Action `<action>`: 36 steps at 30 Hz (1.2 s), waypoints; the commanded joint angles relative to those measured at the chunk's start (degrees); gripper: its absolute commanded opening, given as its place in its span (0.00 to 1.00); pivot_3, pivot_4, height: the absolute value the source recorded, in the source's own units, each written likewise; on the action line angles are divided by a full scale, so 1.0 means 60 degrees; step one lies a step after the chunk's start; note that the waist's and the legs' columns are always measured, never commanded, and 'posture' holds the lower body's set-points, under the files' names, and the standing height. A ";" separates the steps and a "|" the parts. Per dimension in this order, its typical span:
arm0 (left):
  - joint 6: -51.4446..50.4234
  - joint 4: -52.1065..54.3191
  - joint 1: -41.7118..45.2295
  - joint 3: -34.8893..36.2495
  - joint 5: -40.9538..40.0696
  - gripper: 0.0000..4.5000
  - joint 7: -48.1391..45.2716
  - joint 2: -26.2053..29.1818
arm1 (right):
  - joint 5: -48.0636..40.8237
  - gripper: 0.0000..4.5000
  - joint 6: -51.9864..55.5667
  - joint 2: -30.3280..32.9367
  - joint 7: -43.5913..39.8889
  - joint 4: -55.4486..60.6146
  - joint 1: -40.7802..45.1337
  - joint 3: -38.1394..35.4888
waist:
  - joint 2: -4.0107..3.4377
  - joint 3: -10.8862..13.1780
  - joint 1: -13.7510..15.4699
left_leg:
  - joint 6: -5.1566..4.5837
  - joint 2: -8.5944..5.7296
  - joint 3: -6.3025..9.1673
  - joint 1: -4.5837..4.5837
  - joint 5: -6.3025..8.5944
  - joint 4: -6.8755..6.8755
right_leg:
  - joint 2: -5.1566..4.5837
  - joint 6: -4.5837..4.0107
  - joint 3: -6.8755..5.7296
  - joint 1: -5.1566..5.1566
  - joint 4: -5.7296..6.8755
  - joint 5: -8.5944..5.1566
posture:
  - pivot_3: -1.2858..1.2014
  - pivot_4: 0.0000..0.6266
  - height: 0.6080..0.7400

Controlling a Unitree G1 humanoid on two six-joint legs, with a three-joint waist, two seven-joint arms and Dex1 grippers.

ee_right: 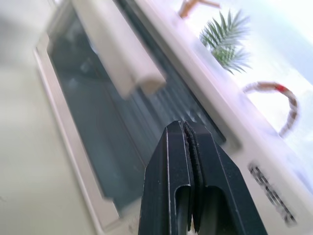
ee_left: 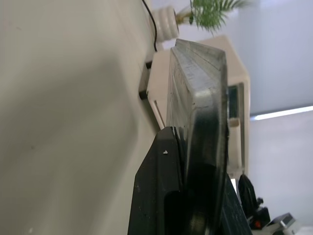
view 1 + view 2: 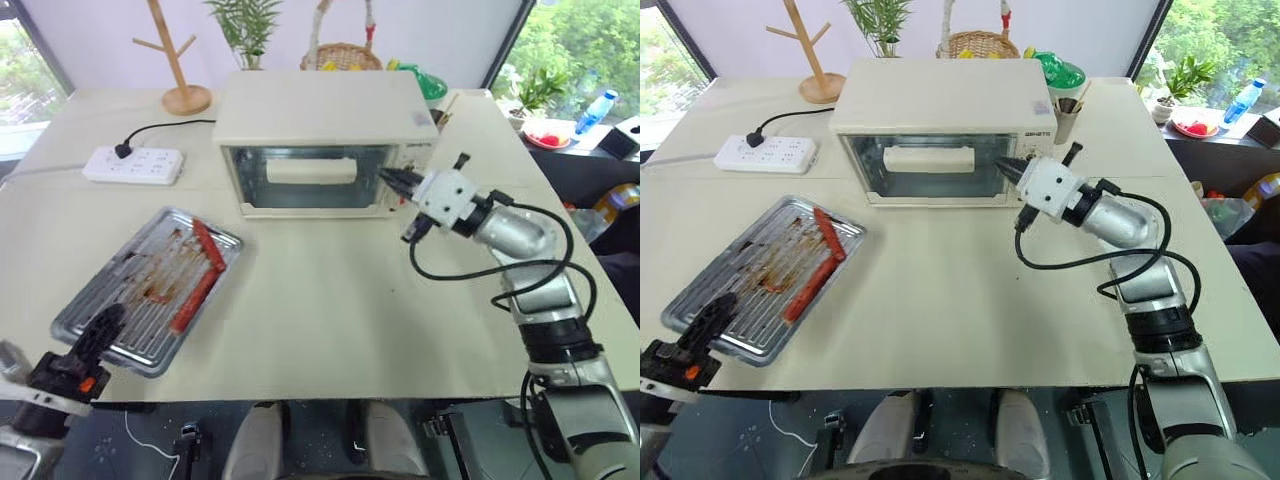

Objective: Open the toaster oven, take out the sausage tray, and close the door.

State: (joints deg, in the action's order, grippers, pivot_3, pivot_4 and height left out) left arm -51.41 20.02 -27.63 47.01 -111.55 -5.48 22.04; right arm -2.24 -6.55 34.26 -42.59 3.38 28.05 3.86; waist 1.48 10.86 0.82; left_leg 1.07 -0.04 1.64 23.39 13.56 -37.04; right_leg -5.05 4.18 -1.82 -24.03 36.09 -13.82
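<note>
The cream-white toaster oven [image 3: 325, 110] stands at the back of the table. Its glass door [image 3: 300, 178] is upright against the front, the bar handle [image 3: 310, 170] facing me. My right gripper [image 3: 390, 178] is shut with nothing in it, its tips at the door's right edge beside the control panel; the right wrist view has its black fingers [image 1: 168, 166] pressed together before the glass. The sausage tray [image 3: 130, 300] is held up above the table at the left, with two red-brown sausages [image 3: 208, 243] on its rack. My left gripper [image 3: 100, 328] is shut on the tray's near rim [image 2: 195, 73].
A white power strip [image 3: 133, 164] with a black cable lies left of the oven. Behind the oven stand a wooden mug tree [image 3: 180, 60], a wicker basket [image 3: 342, 55], a plant and a green object [image 3: 428, 82]. The table's front edge [image 3: 330, 395] runs just below the tray.
</note>
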 commanded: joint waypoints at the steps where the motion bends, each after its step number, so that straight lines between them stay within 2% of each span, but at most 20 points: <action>1: -0.0696 -0.0449 0.0417 -0.0437 -0.0241 0.00 -0.0306 0.0737 | -0.1444 0.01 0.0945 0.0870 -0.1358 0.1713 -0.0998 -0.0352 | -0.0014 0.0008 0.0041 | -0.0001 -0.0004 0.0000 0.0002 0.0000 0.0001 | -0.0004 0.0000 0.0000 0.0001 -0.0003 0.0000 | 0.52 0.24 1.00; 4: -0.1400 -0.1095 0.1121 -0.1188 -0.0241 0.00 -0.0457 0.1565 | -0.2710 0.01 0.2104 0.1665 -0.2073 0.2908 -0.1995 -0.0887 | -0.0020 0.0012 -0.0001 | -0.0001 -0.0006 -0.0009 0.0003 0.0000 -0.0006 | -0.0011 0.0001 -0.0001 0.0002 -0.0005 0.0001 | 0.52 0.24 1.00; 7: -0.2072 -0.2037 0.2418 -0.2294 -0.0241 0.00 -0.0479 0.2431 | -0.4403 0.20 0.3820 0.2460 -0.2553 0.4036 -0.3059 -0.1749 | -0.0018 0.0008 -0.0011 | 0.0000 -0.0001 -0.0012 -0.0004 0.0001 -0.0015 | -0.0012 -0.0001 0.0000 0.0004 0.0002 0.0002 | 0.52 0.24 1.00; 8: -0.2270 -0.2380 0.2844 -0.2595 -0.0241 0.00 -0.0501 0.2646 | -0.4843 0.32 0.4269 0.2682 -0.2641 0.4332 -0.3340 -0.2002 | -0.0017 0.0008 -0.0006 | 0.0000 0.0002 -0.0009 -0.0006 0.0001 -0.0014 | -0.0008 -0.0001 -0.0001 0.0005 0.0001 0.0002 | 0.52 0.24 1.00; 10: -0.2638 -0.3083 0.3893 -0.3283 -0.0241 0.00 -0.0559 0.2979 | -0.6038 0.49 0.5305 0.3126 -0.2813 0.4892 -0.3947 -0.2695 | -0.0022 0.0010 0.0007 | 0.0000 0.0004 -0.0009 -0.0007 0.0001 -0.0012 | -0.0009 -0.0001 -0.0002 0.0005 0.0003 0.0003 | 0.52 0.24 1.00; 12: -0.3022 -0.3869 0.5093 -0.4108 -0.0241 0.00 -0.0549 0.3279 | -0.7333 0.73 0.6361 0.3309 -0.2459 0.5367 -0.4420 -0.3504 | -0.0020 0.0010 0.0003 | 0.0000 0.0004 -0.0005 -0.0003 0.0001 -0.0009 | -0.0008 -0.0001 -0.0002 0.0002 0.0003 0.0003 | 0.52 0.24 1.00; 14: -0.3356 -0.4545 0.6055 -0.4734 -0.0110 0.00 -0.0639 0.3456 | -0.7825 0.96 0.6885 0.3228 -0.1820 0.5717 -0.4662 -0.4032 | -0.0016 0.0010 -0.0027 | -0.0001 0.0003 -0.0007 -0.0001 0.0001 -0.0003 | -0.0008 0.0000 -0.0001 0.0001 0.0001 0.0004 | 0.52 0.24 1.00; 20: -0.4515 -0.6259 0.8501 -0.6169 0.1324 0.00 -0.1496 0.3225 | -0.8285 0.98 0.7803 0.2922 -0.0097 0.6628 -0.5508 -0.5155 | -0.0016 0.0010 0.0004 | -0.0001 -0.0012 -0.0019 0.0003 0.0001 0.0001 | -0.0006 0.0002 -0.0003 -0.0009 0.0002 0.0005 | 0.52 0.24 1.00; 26: -0.5240 -0.7366 1.0060 -0.6885 0.3738 0.00 -0.3029 0.3096 | -0.8021 0.98 0.7797 0.2680 0.0445 0.7341 -0.6650 -0.5696 | -0.0014 0.0011 -0.0015 | -0.0003 -0.0027 -0.0019 0.0015 0.0002 0.0001 | -0.0006 0.0004 -0.0003 -0.0010 -0.0007 0.0004 | 0.52 0.24 1.00; 31: -0.5213 -0.7531 1.0723 -0.7526 0.5688 0.00 -0.4434 0.2904 | -0.7557 0.98 0.7547 0.2567 0.0568 0.7594 -0.7230 -0.5602 | -0.0014 0.0011 -0.0007 | -0.0003 -0.0021 -0.0022 0.0012 0.0002 0.0001 | -0.0001 0.0005 -0.0004 -0.0016 -0.0005 0.0005 | 0.52 0.24 1.00; 34: -0.4994 -0.7358 1.0833 -0.7881 0.6744 0.21 -0.5147 0.2852 | -0.7276 1.00 0.7440 0.2573 0.0572 0.7576 -0.7351 -0.5452 | -0.0014 0.0011 0.0000 | -0.0003 -0.0021 -0.0021 0.0013 0.0002 0.0004 | -0.0004 0.0004 -0.0003 -0.0015 -0.0007 0.0004 | 0.52 0.24 1.00; 35: -0.4898 -0.7291 1.0840 -0.7951 0.7031 0.31 -0.5409 0.2878 | -0.7208 1.00 0.7393 0.2580 0.0527 0.7552 -0.7377 -0.5413 | -0.0011 0.0012 -0.0001 | -0.0003 -0.0018 -0.0021 0.0015 0.0002 0.0004 | -0.0008 0.0004 -0.0002 -0.0017 -0.0008 0.0004 | 0.52 0.24 1.00; 36: -0.4741 -0.7192 1.0818 -0.8009 0.7357 0.44 -0.5624 0.2960 | -0.7144 1.00 0.7356 0.2584 0.0464 0.7522 -0.7415 -0.5362 | -0.0010 0.0013 -0.0008 | -0.0003 -0.0015 -0.0020 0.0016 0.0002 0.0004 | -0.0011 0.0004 -0.0002 -0.0017 -0.0009 0.0005 | 0.52 0.24 1.00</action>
State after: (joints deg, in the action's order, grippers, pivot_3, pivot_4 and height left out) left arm -81.42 -25.48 36.20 -1.19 -70.17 -35.96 38.84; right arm -45.71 38.98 50.15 -39.39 47.19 -16.25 -28.35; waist 1.42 10.94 0.77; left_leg 1.05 -0.13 1.52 23.49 13.57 -37.02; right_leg -5.12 4.21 -1.82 -24.13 36.03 -13.79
